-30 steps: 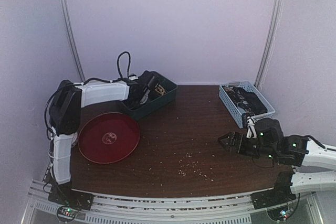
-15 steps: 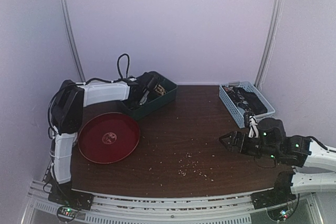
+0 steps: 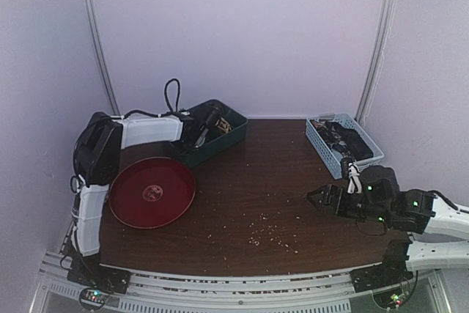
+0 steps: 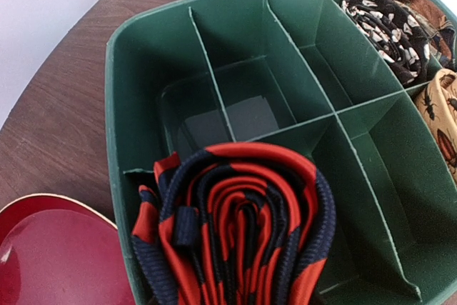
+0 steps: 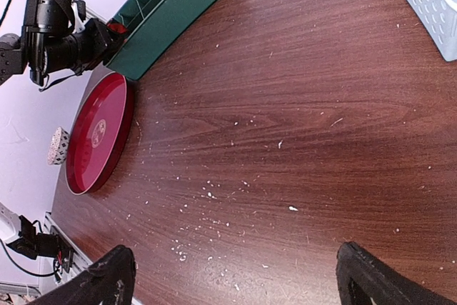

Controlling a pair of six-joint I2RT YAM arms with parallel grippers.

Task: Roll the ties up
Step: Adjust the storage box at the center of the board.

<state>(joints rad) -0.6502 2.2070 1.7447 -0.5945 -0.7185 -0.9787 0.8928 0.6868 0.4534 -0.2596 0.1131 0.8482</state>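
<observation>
The left gripper [image 3: 207,121] is reaching over the green divided bin [image 4: 114,69]. Its fingers are hiding behind the striped tie [image 4: 235,226], a red-and-navy coil that is filling the bottom of the left wrist view and running off its lower edge. The jaws are clamping this coil, which is inside the bin's walls, at the near-left compartment.

At the bin's far right a black-and-white patterned coil [image 4: 378,23] is lying rolled in a compartment, with a brown coil [image 4: 428,1] just behind it. A tan insect-print tie [image 4: 443,112] is being cut off by the frame edge.

The right gripper [image 5: 239,280] is hovering low over the wooden table [image 3: 242,166], its jaws spread wide around nothing. Only its fingertips [image 5: 107,280] are showing in its own camera.

Dark contents are sitting in the pale slotted basket [image 3: 344,144], too blurred to name. A red round tray [image 3: 152,192] is lying just beside the bin, and crumbs [image 3: 265,231] are dotting the tabletop between the arms.
</observation>
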